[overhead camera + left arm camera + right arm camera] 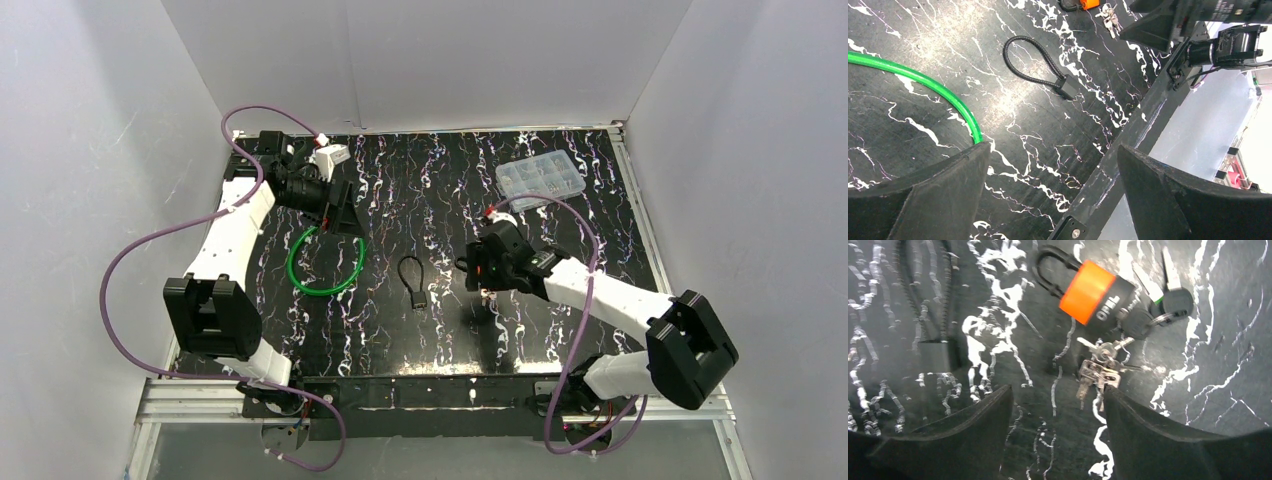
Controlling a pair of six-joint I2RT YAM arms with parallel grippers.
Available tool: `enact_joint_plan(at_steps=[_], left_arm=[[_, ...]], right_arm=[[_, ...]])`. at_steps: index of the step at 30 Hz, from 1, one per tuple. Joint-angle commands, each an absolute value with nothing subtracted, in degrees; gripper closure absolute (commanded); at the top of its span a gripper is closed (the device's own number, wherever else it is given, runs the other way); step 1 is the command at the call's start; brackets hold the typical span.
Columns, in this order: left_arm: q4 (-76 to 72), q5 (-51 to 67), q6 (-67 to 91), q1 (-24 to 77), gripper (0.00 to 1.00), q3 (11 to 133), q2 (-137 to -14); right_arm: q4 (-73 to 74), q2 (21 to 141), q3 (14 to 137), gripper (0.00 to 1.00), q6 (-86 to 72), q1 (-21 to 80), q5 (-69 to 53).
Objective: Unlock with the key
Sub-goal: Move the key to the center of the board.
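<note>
Currently, step: I judge I am lining up my right claw (1057, 390) to take the key that turns the lock; nothing is gripped yet.
Right claw: fingers apart with nothing between them, hovering over the black marbled tabletop (1228, 390).
Orange padlock (1095, 292): lies flat just ahead of my fingertips, a little toward my right-hand finger. Its shackle looks closed and points away to the left.
Black-headed key (1137, 322): its head touches the padlock's bottom end, so it looks seated in the keyhole, though I cannot be sure. Two more black-headed keys fan out beyond it.
Bunch of small keys (1100, 365): apparently on the same ring, just ahead of my right-hand fingertip, between me and the key I want.
Cable lock (930, 315): a black loop off to my left, apart from the padlock and not my target.
How to do it well: shift right and forward so my gap straddles the flat head of the seated key, not the loose bunch. Close on the head's broad faces, then twist about the key's own axis without dragging it.
Risk: the padlock is unheld and may spin with the key, and the bunch may snag a finger.
Left claw (1052, 150): spread wide and empty, well away from the padlock, beside a green hose (923, 82). It could come over to pin the lock body.
</note>
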State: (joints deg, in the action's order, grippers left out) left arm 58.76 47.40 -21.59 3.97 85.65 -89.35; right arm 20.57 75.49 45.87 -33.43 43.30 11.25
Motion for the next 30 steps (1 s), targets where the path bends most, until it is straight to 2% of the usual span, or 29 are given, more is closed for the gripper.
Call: enact_joint_plan(at_steps=[1, 10, 16, 20, 23, 30], left_arm=[[59.8, 50.6, -21.5, 4.2, 0.02, 85.8, -86.7], [59.8, 51.5, -20.9, 4.2, 0.02, 86.1, -87.0], [59.7, 51.5, -20.5, 4.2, 0.02, 86.5, -87.2], [59.7, 51.5, -20.4, 4.2, 0.02, 86.7, -87.0], [59.9, 51.4, -20.5, 4.2, 0.01, 86.3, -86.8], [59.8, 51.4, -20.6, 4.2, 0.01, 85.6, -85.8]], right_arm=[[19.4, 74.7, 43.2, 0.30, -36.9, 40.9, 14.5], [13.9, 80.2, 41.7, 0.44, -36.7, 37.5, 15.7], [11.8, 85.2, 43.2, 0.49, -36.8, 37.4, 16.3], [12.1, 87.6, 43.5, 0.60, -36.9, 37.4, 16.6], [12.6, 86.6, 42.3, 0.70, -37.8, 37.7, 16.3], [15.7, 80.7, 38.6, 0.82, -42.1, 44.5, 17.3]])
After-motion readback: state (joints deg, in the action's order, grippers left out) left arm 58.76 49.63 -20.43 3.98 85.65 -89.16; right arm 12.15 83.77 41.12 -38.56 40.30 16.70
